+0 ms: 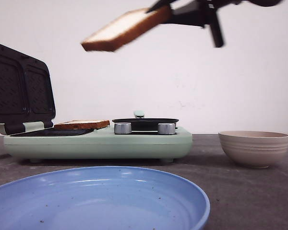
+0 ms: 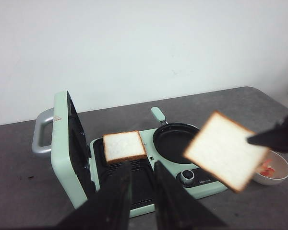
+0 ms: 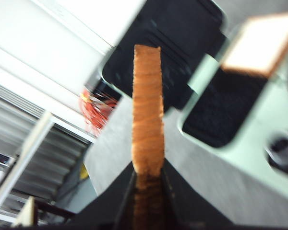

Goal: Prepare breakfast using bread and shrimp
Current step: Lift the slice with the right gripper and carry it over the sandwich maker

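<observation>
My right gripper (image 3: 148, 179) clamps one bread slice (image 1: 125, 29) by its crust edge, high in open air above the sandwich maker (image 1: 98, 141). My left gripper (image 2: 138, 184) looks parted, empty. The second slice (image 2: 124, 145) lies on the far plate; shrimp (image 2: 266, 167), blurry, sit in the bowl (image 2: 274, 168).

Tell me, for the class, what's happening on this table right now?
The right gripper is shut on a bread slice, held tilted in the air above the breakfast maker. A second slice already lies on the open sandwich plate, lid up. The left gripper hangs open and empty. Shrimp sits in the bowl.
</observation>
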Available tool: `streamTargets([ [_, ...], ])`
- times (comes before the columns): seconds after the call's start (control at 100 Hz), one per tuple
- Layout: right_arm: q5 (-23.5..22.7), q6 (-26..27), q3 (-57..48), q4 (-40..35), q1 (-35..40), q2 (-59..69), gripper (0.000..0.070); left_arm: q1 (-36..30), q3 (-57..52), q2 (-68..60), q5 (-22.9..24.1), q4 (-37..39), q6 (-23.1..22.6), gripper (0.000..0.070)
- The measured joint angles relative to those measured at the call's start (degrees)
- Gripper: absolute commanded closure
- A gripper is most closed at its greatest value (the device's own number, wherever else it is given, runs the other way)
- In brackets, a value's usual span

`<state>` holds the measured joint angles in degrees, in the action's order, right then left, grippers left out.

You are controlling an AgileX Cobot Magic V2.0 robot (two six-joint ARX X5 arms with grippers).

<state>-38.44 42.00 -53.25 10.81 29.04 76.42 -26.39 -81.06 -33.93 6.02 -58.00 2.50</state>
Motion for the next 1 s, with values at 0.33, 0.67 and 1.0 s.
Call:
streamTargets([
  [0.33,16.2,12.1,-11.3,13.2,7.2,20.6,0.07,0.0,0.0,0.0,0.0,-0.1,0.0,0.069],
  [0.67,32.1,26.8,-13.4,21.0,14.7,31.2,0.07,0.0,0.0,0.0,0.0,-1.6,0.0,0.069],
  [1.0,32.1,32.3,-18.1,21.9,16.2,37.0,0.07,0.0,0.0,0.0,0.0,-1.4,0.0,0.0689],
])
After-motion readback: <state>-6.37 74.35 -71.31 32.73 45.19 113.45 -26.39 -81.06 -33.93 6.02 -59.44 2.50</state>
